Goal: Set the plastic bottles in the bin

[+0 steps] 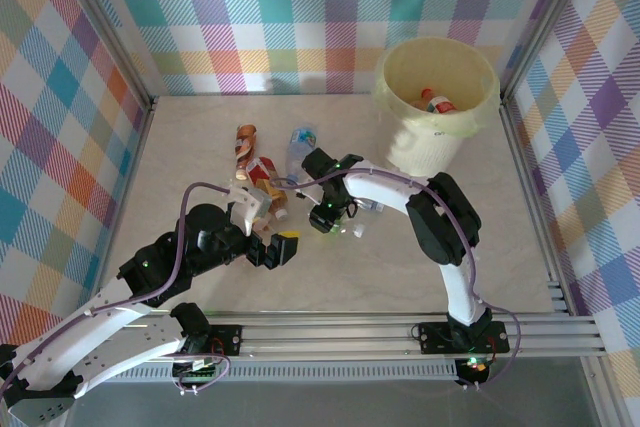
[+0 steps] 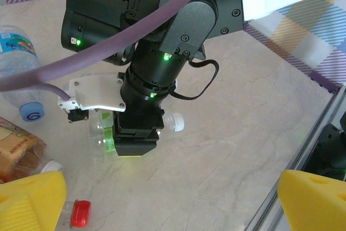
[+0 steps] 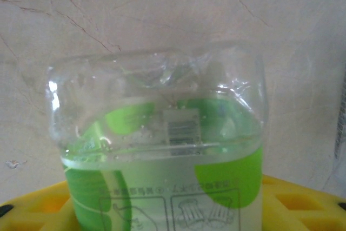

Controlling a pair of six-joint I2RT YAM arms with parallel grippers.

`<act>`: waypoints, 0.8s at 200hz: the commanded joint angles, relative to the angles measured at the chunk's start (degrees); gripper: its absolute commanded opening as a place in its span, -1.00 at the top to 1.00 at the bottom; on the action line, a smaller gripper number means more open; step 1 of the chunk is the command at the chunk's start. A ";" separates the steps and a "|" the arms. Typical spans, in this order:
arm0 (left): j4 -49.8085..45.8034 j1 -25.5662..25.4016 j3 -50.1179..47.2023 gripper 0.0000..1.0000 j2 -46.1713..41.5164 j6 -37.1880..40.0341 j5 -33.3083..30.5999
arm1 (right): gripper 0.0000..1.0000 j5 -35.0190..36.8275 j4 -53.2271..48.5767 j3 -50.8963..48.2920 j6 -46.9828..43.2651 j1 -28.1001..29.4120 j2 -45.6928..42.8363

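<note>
The marble-look table (image 1: 200,127) carries everything. At its far right stands the bin (image 1: 425,152), its liner folded over the rim and a bottle already lying inside (image 1: 437,100). It sits within the right arm's reach, so a lift and a swing toward the far right should do.

The right gripper (image 2: 135,149) points straight down at mid-table on a clear green-labelled bottle (image 3: 162,150), which lies on its side. The fingers stand part open, closing across the body, and the dented wall in the right wrist view suggests the soft plastic will give under the squeeze. The grip across the middle will leave the white cap (image 2: 174,123) free on the right.

The left gripper (image 1: 272,249) hangs just to the near left, its yellow fingers (image 2: 316,201) spread wide and empty, probably waiting its turn.

Further left and farther back lie the remaining bottles (image 1: 255,162), among them a blue-labelled one (image 2: 16,63) and a small red-capped one (image 2: 81,213).
</note>
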 commanded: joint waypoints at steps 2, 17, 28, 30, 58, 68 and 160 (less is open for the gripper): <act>2.30 -0.36 -0.78 -1.00 -0.17 -1.03 0.63 | -0.17 -2.08 0.75 -0.61 0.38 0.42 -3.13; 3.35 -0.37 -1.43 -1.00 -0.18 -1.59 0.58 | -0.17 -2.59 0.73 -0.79 1.13 0.43 -4.95; 4.69 -0.39 -2.16 -1.00 -0.27 -2.27 1.08 | -0.17 -3.21 0.67 -0.91 1.77 0.34 -6.47; 5.01 -0.37 -2.24 -1.00 -0.27 -2.44 1.22 | -0.17 -3.31 0.64 -0.95 1.90 0.34 -6.79; 7.39 -0.39 -2.90 -1.00 0.08 -3.32 1.86 | -0.15 -5.32 0.39 -1.00 3.60 -0.34 -10.77; 8.02 -0.36 -2.76 -1.00 0.17 -3.39 1.77 | -0.15 -5.96 0.46 -1.00 4.28 -0.66 -12.31; 22.56 -0.36 -3.80 -1.00 3.05 -8.29 -2.59 | -0.15 -8.27 2.95 1.60 9.36 -4.63 -22.22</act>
